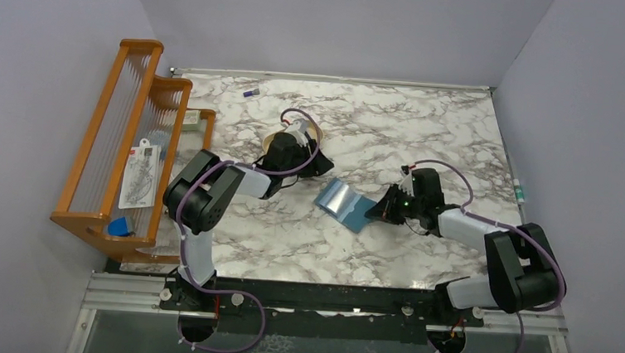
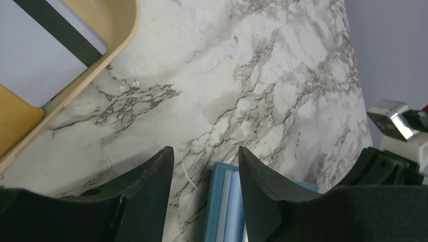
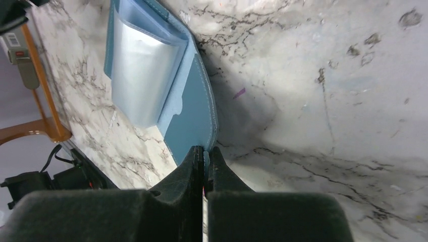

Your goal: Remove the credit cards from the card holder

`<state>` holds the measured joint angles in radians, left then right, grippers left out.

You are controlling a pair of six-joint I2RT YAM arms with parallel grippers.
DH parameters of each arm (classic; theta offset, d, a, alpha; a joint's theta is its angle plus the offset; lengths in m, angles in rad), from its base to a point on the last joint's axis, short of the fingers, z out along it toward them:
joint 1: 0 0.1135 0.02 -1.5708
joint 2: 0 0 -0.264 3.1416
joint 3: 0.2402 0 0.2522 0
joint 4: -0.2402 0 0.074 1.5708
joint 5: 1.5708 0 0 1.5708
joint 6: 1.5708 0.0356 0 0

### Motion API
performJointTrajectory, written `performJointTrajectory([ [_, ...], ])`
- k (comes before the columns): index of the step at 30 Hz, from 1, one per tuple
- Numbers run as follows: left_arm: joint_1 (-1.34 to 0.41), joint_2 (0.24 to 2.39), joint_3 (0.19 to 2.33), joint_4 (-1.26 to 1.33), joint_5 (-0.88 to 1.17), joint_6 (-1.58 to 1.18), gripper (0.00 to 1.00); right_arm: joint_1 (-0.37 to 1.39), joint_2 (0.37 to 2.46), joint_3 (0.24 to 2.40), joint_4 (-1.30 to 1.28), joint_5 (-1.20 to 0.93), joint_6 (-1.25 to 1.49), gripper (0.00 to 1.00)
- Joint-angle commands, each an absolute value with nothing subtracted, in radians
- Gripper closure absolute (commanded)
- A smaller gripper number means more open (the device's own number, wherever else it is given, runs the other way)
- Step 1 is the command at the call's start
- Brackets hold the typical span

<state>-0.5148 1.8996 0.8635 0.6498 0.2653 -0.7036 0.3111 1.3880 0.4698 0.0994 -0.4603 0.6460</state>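
Note:
The teal card holder (image 1: 343, 203) lies open on the marble table, its pale plastic pockets (image 3: 141, 65) facing up. My right gripper (image 1: 377, 212) is shut on the edge of the holder's cover (image 3: 194, 116), fingertips (image 3: 198, 156) pinching it. My left gripper (image 1: 320, 165) is open and empty, just past the tan oval tray (image 2: 123, 45), with the holder's end (image 2: 224, 206) showing between its fingers (image 2: 156, 176). In the tray lie a white credit card with a dark stripe (image 2: 35, 55) and a tan card (image 2: 12, 118). No card shows clearly inside the holder.
A wooden rack (image 1: 120, 146) with packets stands along the left wall. A small purple object (image 1: 251, 93) lies near the back edge. A small tube (image 1: 518, 191) sits at the table's right edge. Walls close in on three sides.

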Motion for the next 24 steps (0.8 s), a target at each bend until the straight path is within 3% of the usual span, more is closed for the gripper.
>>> performJointTrajectory([
  [1, -0.495, 1.872, 0.825, 0.616, 0.378, -0.664, 0.47, 0.245, 1.42, 0.524, 0.085, -0.567, 0.575, 0.99],
  [15, -0.521, 1.971, 0.764, 0.696, 0.5, -0.784, 0.48, 0.169, 1.54, 0.566, 0.183, -0.754, 0.536, 0.99],
  [24, -0.534, 1.998, 0.754, 0.764, 0.519, -0.835, 0.56, 0.169, 1.545, 0.56, 0.205, -0.767, 0.535, 0.99],
])
